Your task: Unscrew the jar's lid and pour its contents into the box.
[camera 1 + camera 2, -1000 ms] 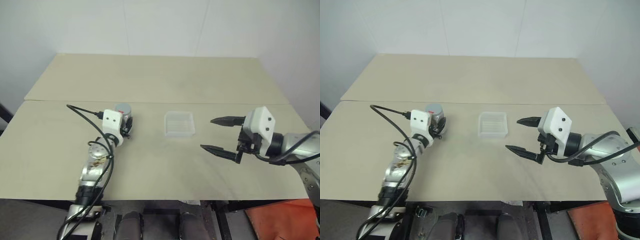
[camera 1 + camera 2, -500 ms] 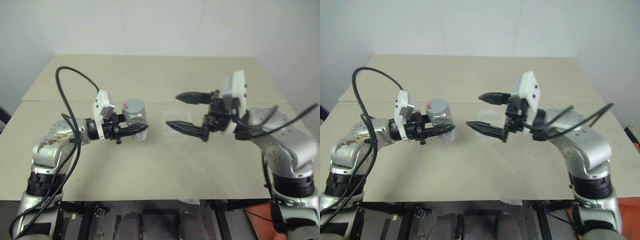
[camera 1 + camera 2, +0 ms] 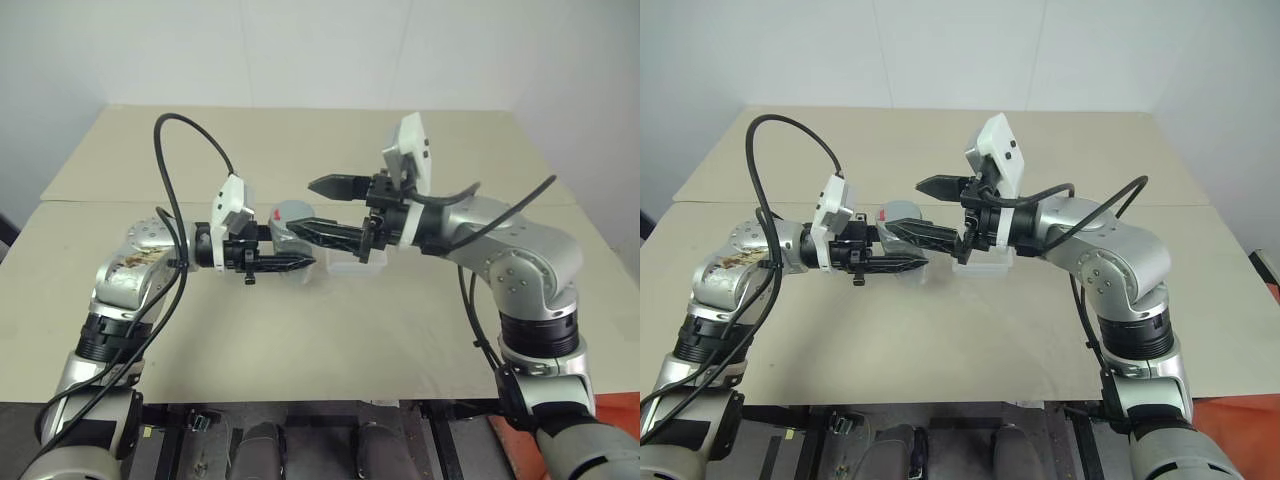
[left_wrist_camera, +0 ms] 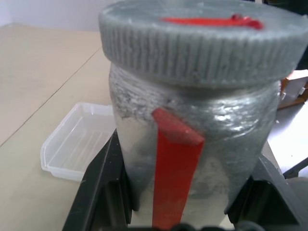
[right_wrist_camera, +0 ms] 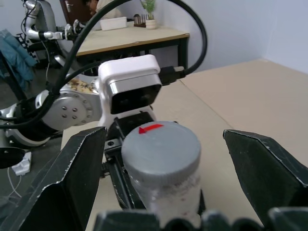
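Grey lid (image 5: 161, 146) between right end effector (image 3: 322, 209) fingers

Grey ribbed lid (image 4: 199, 45) with red mark, silvery jar (image 4: 192, 144), black pincers.

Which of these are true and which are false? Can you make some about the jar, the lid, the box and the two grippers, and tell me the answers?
1. The left gripper is holding the jar. True.
2. The lid is already off the jar. False: the grey cap sits on top of the jar.
3. The right gripper is open, with one finger on each side of the lid. True.
4. The box is held up in the air by a gripper. False: it rests on the table and no gripper holds it.
5. The lid has a blue mark on top. False: the mark is red.
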### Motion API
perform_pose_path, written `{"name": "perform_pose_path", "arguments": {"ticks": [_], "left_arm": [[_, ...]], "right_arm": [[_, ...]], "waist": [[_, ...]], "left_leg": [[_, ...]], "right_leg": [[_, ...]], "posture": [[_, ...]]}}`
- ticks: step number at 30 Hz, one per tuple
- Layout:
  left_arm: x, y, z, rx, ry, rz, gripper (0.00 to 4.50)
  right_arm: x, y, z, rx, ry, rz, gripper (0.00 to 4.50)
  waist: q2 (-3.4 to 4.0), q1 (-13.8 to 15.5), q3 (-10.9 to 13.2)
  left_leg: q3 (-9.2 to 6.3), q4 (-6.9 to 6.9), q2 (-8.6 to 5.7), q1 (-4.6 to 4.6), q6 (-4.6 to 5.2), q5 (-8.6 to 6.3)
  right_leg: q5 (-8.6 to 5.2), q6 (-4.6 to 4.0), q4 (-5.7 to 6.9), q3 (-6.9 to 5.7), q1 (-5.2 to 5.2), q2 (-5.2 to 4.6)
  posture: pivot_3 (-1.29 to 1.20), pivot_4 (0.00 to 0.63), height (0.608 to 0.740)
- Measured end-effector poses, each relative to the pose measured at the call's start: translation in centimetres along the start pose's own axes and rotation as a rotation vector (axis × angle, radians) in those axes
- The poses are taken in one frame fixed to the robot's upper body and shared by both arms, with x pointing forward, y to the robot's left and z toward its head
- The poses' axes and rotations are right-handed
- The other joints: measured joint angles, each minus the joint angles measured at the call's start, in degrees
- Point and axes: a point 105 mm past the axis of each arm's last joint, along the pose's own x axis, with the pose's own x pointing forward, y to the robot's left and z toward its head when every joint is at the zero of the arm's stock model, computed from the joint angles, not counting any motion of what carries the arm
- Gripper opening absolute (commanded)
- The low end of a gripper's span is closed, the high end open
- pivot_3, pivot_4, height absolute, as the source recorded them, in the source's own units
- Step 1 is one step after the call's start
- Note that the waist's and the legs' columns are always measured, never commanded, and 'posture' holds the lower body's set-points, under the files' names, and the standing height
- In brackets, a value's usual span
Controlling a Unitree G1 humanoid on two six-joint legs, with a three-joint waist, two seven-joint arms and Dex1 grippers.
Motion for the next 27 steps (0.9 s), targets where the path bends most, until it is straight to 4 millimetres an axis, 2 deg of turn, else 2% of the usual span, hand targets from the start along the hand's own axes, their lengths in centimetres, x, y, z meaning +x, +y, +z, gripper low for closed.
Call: {"name": "perform_pose_path", "arguments": {"ticks": [13, 16, 19, 20, 27], "left_arm": [[0.4, -0.1, -0.2, -0.002, -0.012, -0.019, 1.98], [0.4, -0.1, -0.2, -0.003, -0.011, -0.019, 1.98], [0.3, 0.1, -0.2, -0.002, -0.006, -0.01, 1.98], [0.3, 0.1, -0.2, 0.003, -0.004, -0.008, 1.98], [0.3, 0.1, -0.1, 0.023, -0.006, -0.012, 1.98]], "right_arm": [[1.1, -0.5, -1.2, -0.004, 0.069, -0.031, 4.5], [1.2, -0.5, -1.4, -0.009, 0.079, -0.031, 3.97], [1.4, -0.2, -1.5, -0.008, 0.078, -0.012, 2.92], [1.4, -0.2, -1.5, -0.007, 0.077, -0.011, 2.77], [1.4, 0.0, -1.3, -0.014, 0.062, 0.029, 2.77]], "waist": [[0.01, 0.0, 0.0], [0.01, 0.0, 0.0], [0.01, 0.0, 0.0], [0.01, 0.0, 0.0], [0.01, 0.0, 0.0]], "left_leg": [[-0.03, 0.05, 0.0, -0.26, 0.0, 0.0], [-0.02, 0.05, 0.0, -0.27, 0.0, 0.0], [-0.02, 0.05, 0.0, -0.28, 0.0, 0.01], [-0.02, 0.05, 0.0, -0.29, 0.0, 0.01], [-0.02, 0.05, 0.0, -0.29, 0.0, 0.0]], "right_leg": [[0.0, 0.0, 0.09, 0.0, -0.3, 0.0], [0.0, 0.0, 0.1, 0.01, -0.32, 0.0], [0.0, 0.0, 0.11, 0.01, -0.34, 0.0], [0.0, 0.0, 0.11, 0.01, -0.34, 0.0], [0.0, 0.0, 0.11, 0.01, -0.35, 0.0]], "posture": [[0.0, 0.15, 0.74], [0.0, 0.15, 0.74], [0.0, 0.15, 0.74], [0.0, 0.15, 0.74], [0.0, 0.15, 0.74]]}}
